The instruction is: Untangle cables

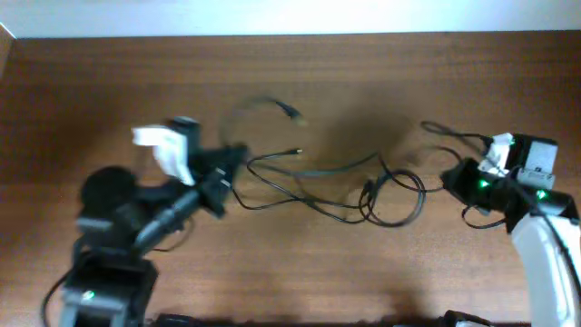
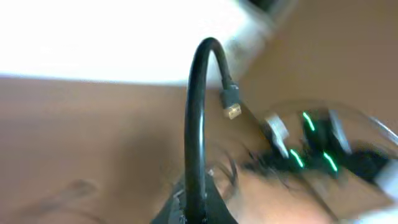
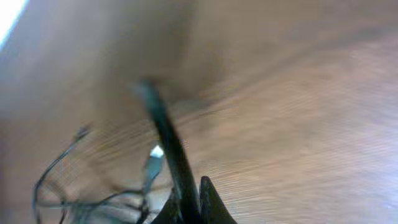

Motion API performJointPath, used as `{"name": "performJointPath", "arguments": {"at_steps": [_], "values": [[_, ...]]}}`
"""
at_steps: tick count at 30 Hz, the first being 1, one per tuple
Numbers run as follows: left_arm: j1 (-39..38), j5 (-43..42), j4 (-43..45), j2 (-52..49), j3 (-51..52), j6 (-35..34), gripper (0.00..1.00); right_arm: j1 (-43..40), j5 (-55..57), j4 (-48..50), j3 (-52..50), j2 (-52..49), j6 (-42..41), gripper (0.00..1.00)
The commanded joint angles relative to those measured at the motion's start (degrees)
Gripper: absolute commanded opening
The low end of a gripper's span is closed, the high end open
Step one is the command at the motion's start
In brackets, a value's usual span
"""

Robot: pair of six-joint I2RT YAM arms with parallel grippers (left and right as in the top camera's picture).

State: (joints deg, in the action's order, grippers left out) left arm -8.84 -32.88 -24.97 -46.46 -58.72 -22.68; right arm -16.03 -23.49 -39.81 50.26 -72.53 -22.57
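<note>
Both wrist views are smeared by blur. In the left wrist view the left gripper is cut off by the lower edge, so only the tips of its fingers are seen, and the background is reduced to streaks. In the right wrist view the right gripper is likewise cropped at the bottom. The strand rising from it fades out at its upper end, so no connector can be made out there. In the overhead view the raised strand near the left arm is registered only as a faint grey arc.

The thin black flexible cables are spread across the middle of the brown wooden desk, between the two arms. The strands cross most densely beside a loop towards the right. The left gripper is located at the left end of the spread and is closed on one strand. This strand is held upright, bends over at the top and ends in a small black plug with a gold tip, which hangs clear of the desk. The right gripper is located at the right end of the spread and is closed on another strand. In the right wrist view, slack loops of the cables are seen on the desk to the lower left of that gripper.
</note>
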Motion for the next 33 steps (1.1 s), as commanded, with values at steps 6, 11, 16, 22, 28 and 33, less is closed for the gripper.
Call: {"name": "performJointPath", "arguments": {"at_steps": [6, 11, 16, 22, 28, 33], "values": [[14.75, 34.23, -6.27, -3.85, -4.17, -4.33, 0.00, -6.19, -2.80, -2.40, 1.03, -13.40, 6.32, 0.04], [18.38, 17.27, -7.02, -10.97, -4.17, -5.05, 0.00, -5.53, -26.75, -3.91, 1.20, -12.94, 16.39, 0.04], [15.63, -8.39, -7.02, -18.93, -4.15, -1.66, 0.00, 5.42, -34.86, -5.70, 1.20, -8.26, 20.85, 0.04], [4.37, -11.02, -7.19, -24.04, -4.15, -3.52, 0.00, 20.37, -36.06, -0.20, 1.20, 8.15, 20.63, 0.04], [-1.73, -6.05, -7.23, -24.04, -4.11, -19.26, 0.00, 28.09, -39.69, 11.89, 1.20, 16.37, 4.44, 0.04], [-7.26, -6.29, -7.17, -24.04, -4.13, -19.76, 0.00, 35.67, -24.65, 14.84, 1.18, 14.43, -15.28, 0.04]]}}
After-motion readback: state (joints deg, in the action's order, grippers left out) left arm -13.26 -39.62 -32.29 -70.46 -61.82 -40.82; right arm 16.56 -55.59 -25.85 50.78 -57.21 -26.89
